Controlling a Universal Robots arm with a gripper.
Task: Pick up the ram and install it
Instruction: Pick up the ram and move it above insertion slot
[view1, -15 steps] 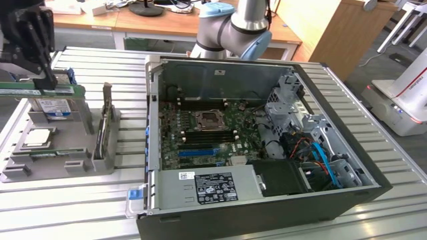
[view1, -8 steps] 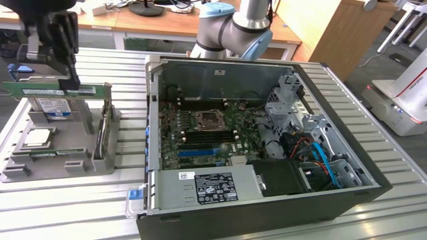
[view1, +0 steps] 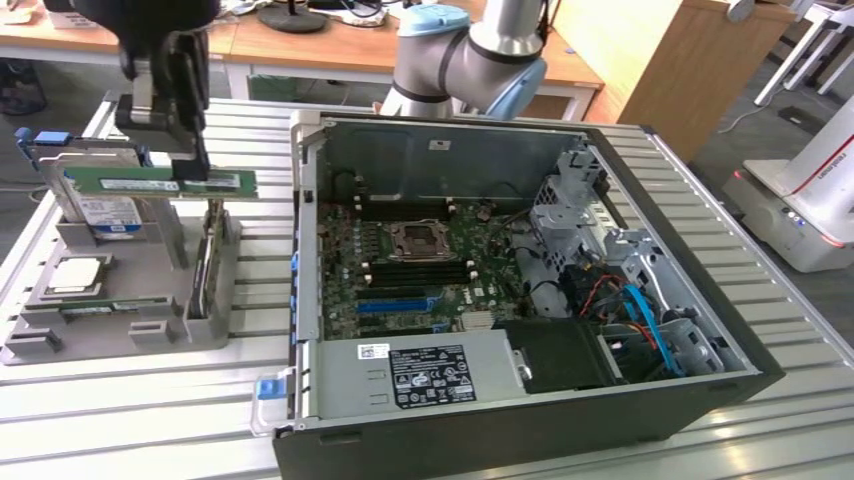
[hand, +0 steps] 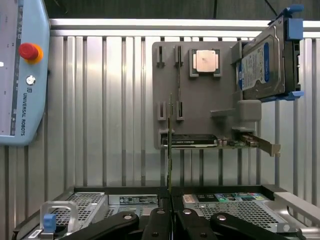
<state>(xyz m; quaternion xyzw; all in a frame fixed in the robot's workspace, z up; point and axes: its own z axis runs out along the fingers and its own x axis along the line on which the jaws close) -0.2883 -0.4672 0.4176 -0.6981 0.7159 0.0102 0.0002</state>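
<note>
I count two long, thin green circuit-board rams (view1: 160, 184) with white labels, one silver hard drive (view1: 104, 208) with a blue-white label, one square silver CPU chip (view1: 78, 272), one grey plastic holder block (view1: 140, 330) and one open black computer case (view1: 534, 430). The holder block and the case stand on the ribbed metal table (view1: 134, 410).

My one arm (view1: 467, 50) comes in at twelve o'clock of the exterior view and reaches across to ten o'clock, where the black hand (view1: 187, 168) points down. Its two fingers are pressed together on the flat sides of one ram, a little off its middle. The ram is level, on its long edge, just above the holder block and in front of the hard drive. It is at nine o'clock of the case, well apart from the green motherboard (view1: 400, 290) inside, and the case's side wall stands between them.

In the wrist view the ram (hand: 170, 150) is a thin line coming out between the fingers (hand: 159, 225) of the hand (hand: 170, 216). Beyond it are the holder block (hand: 200, 95), the CPU chip (hand: 206, 62), the hard drive (hand: 262, 65) and a black card (hand: 190, 141) in the holder. A pale blue teach pendant (hand: 20, 75) with a red button lies on the table (hand: 100, 100).
</note>
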